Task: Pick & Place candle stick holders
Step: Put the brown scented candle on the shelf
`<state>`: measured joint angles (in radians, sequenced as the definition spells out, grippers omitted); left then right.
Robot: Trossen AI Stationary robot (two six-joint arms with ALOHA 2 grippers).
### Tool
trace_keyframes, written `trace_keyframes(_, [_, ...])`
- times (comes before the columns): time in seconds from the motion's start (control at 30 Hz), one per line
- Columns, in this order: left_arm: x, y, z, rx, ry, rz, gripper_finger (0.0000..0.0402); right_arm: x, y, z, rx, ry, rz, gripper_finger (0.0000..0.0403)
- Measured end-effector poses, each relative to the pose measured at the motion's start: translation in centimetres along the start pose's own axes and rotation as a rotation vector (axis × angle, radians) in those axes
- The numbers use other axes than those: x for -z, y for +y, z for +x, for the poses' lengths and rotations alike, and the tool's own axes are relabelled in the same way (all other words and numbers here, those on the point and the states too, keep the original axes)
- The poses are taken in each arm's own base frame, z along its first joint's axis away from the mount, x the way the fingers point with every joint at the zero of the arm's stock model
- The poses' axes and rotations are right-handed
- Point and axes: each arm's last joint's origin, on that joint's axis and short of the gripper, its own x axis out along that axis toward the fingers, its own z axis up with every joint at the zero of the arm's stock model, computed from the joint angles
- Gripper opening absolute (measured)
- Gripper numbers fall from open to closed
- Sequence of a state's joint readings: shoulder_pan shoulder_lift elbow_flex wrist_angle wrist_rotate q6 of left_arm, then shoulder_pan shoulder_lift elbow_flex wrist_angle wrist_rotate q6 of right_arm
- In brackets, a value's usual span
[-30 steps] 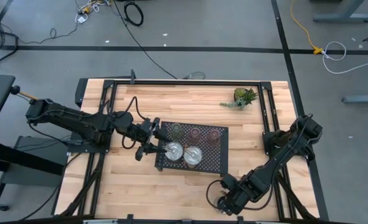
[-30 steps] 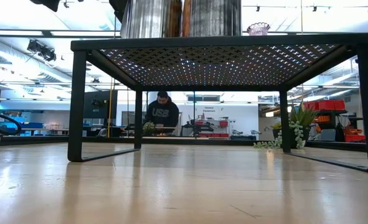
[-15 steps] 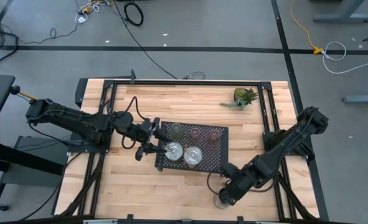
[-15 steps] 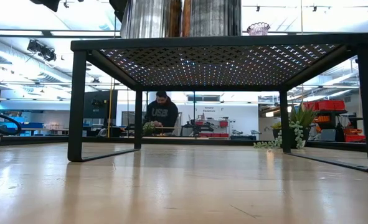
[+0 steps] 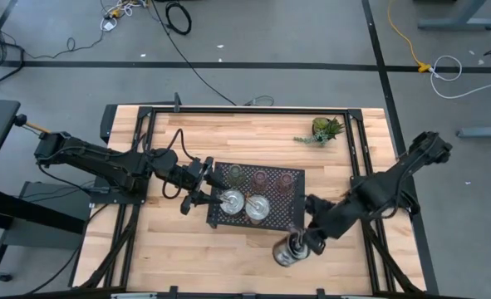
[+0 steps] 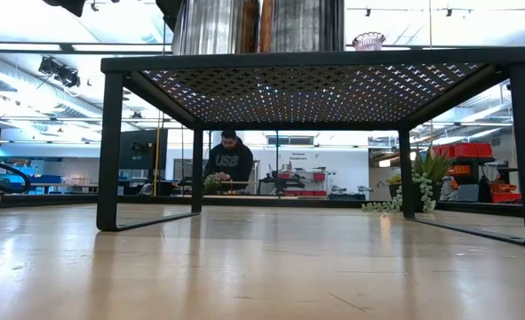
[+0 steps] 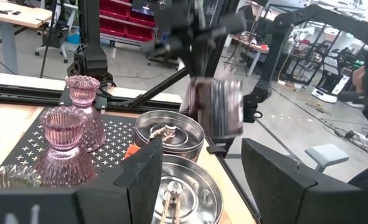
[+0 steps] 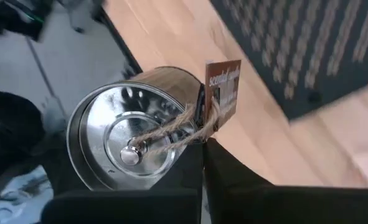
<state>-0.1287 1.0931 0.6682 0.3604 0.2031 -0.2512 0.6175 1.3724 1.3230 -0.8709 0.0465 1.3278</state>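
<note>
R gripper [image 5: 297, 242]: fingers pressed together on the rim of a silver holder [image 5: 285, 252], carried above the near table edge, just near of the black tray's [image 5: 299, 218] near-right corner. R wrist view: holder [image 8: 132, 127] tilted, open top toward cam, twine and a brown tag at the rim right where the fingers meet.

L gripper [image 5: 202, 197]: at the tray's left edge, fingers [image 7: 145, 177] spread to approx. half, on either side of the left silver holder [image 5: 232, 200]; contact cannot be told.

On the tray, near row: 2 silver holders, the 2nd [image 5: 257, 208] just right of the 1st. Far row, left to right: olive-green holder [image 5: 236, 174], pink holder [image 5: 260, 177], pink holder [image 5: 286, 180].

Plant [image 5: 324, 129]: far-right of table, well apart from the tray.

Low view: tray [image 6: 315, 62] on legs; a person [image 6: 232, 160] sits in the room beyond.
</note>
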Motion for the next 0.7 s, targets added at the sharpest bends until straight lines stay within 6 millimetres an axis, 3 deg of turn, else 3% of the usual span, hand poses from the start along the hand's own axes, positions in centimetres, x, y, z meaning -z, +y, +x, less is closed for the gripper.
trace_keyframes(0.17, [0.0, 0.0, 0.0, -0.001, 0.000, 0.000, 0.0222, -2.0, 1.6, -3.7, -0.034, -0.088, -0.078, 0.0000])
trace_keyframes(0.3, [0.0, 0.0, 0.0, -0.001, 0.002, 0.000, 0.0222, -2.9, 0.9, -5.8, 0.085, -0.121, -0.043, 0.0000])
trace_keyframes(0.47, [0.1, 0.0, 0.0, -0.003, 0.007, -0.001, 0.0222, -3.6, -0.1, -5.2, 0.242, -0.054, 0.039, 0.0000])
trace_keyframes(0.7, [0.1, 0.0, 0.0, -0.002, 0.008, -0.001, 0.0222, -5.8, -0.1, -2.5, 0.268, 0.042, 0.031, 0.0000])
